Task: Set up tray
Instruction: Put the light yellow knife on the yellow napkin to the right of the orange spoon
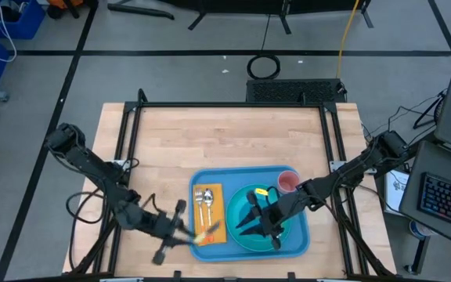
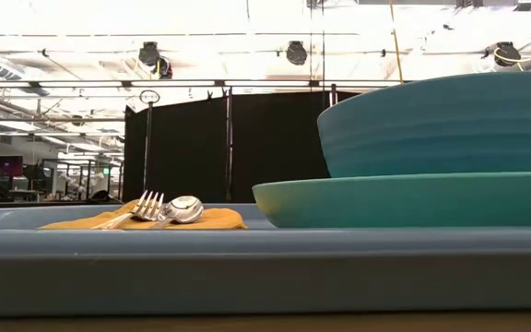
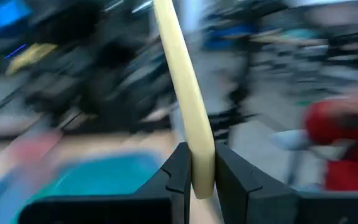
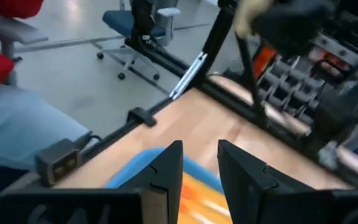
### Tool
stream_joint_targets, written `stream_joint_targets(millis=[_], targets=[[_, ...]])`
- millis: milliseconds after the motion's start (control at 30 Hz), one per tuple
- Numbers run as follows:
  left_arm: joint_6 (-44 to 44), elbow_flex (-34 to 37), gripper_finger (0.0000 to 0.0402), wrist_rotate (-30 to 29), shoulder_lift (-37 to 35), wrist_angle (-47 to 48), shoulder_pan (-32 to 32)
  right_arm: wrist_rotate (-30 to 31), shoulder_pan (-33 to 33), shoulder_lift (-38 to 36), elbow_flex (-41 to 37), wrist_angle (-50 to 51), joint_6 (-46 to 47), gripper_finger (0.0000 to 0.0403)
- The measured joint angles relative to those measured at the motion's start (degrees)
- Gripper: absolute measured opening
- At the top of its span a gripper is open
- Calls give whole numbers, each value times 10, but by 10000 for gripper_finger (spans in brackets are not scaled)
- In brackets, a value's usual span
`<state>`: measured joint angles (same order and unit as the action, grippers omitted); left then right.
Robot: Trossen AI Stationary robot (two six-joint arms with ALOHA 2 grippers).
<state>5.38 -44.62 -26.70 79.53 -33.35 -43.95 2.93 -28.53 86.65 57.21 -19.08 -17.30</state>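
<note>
The blue tray point(image 1: 241, 174) lies near the table's front edge, its rim point(image 2: 247, 267) filling the low view. On it are an orange napkin point(image 1: 218, 192) with a fork point(image 1: 198, 200) and a spoon point(image 1: 208, 200), a teal plate point(image 2: 413, 198) carrying a teal bowl point(image 2: 441, 124), and a pink cup point(image 1: 288, 181). My left gripper point(image 1: 198, 233) hovers at the tray's near left corner, shut on a pale yellow flat stick point(image 3: 182, 81). My right gripper point(image 1: 245, 222) hangs over the plate, open, with nothing between its fingers point(image 4: 166, 174). My left gripper pinches the pale yellow stick near one end point(image 3: 202, 168) between its two fingers. The stick's long free part runs away from the fingers. It is held clear, above the napkin's near edge point(image 1: 210, 232).
Bare wooden tabletop point(image 1: 225, 133) stretches from the tray to the far edge. A black metal frame point(image 1: 135, 117) borders the table. In the wrist views, a person in red, chairs and equipment stand beyond the table.
</note>
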Motion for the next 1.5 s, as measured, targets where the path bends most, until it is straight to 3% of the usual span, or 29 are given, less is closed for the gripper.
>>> stream_joint_targets(millis=[133, 233, 400, 533, 667, 867, 1100, 1267, 1500], targets=[[-83, 0, 47, 151, 0, -63, 3, -2, 0, 0, 0, -46, -72, 91], [-85, 0, 47, 190, 0, -63, 14, -52, 0, 0, 0, -108, -123, 91], [-84, 0, 47, 334, 0, -80, 46, -175, 28, 0, 0, -201, -89, 91], [-83, 0, 47, 446, 0, -105, 75, -234, 59, 0, 0, -245, -50, 91], [-72, 0, 47, 458, 0, -105, 97, -245, 72, 0, 2, -283, -43, 91], [-67, 0, 47, 481, 11, -112, 115, -257, 71, 10, 61, -208, -41, 91], [-64, 0, 47, 556, 56, -170, 122, -257, 84, 56, 117, -157, -26, 91], [-52, 0, 47, 553, 69, -178, 126, -256, 97, 83, 126, -162, -53, 91], [-48, 0, 47, 613, 86, -185, 132, -274, 115, 93, 129, -167, -69, 91]])
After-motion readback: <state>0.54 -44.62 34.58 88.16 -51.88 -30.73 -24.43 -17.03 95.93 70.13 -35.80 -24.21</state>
